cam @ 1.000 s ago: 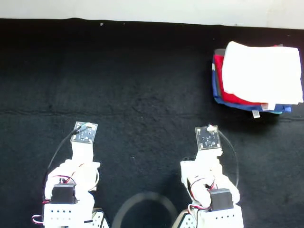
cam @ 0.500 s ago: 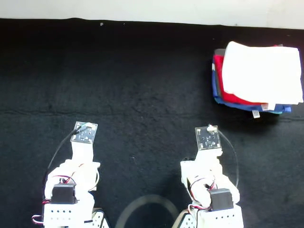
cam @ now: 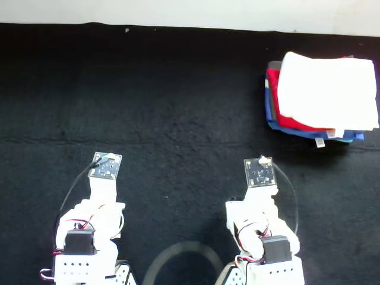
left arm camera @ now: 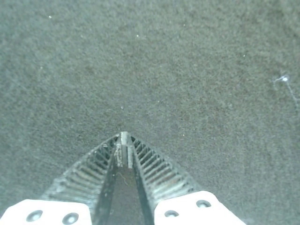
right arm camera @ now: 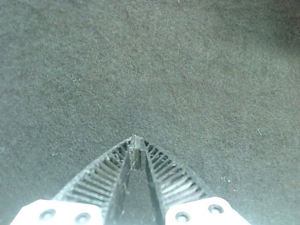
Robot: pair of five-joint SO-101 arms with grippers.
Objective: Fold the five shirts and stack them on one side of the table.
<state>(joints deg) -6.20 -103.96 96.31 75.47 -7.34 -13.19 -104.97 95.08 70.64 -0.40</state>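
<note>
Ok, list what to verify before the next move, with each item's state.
1. Left end effector shut, holding nothing: ok.
2. Right end effector shut, holding nothing: ok.
3. Stack on one side of the table: ok.
4. Five shirts in the stack: cannot tell; layers overlap.
5. Edges aligned: not ok; red shirt and blue shirt stick out from under the white shirt.
</note>
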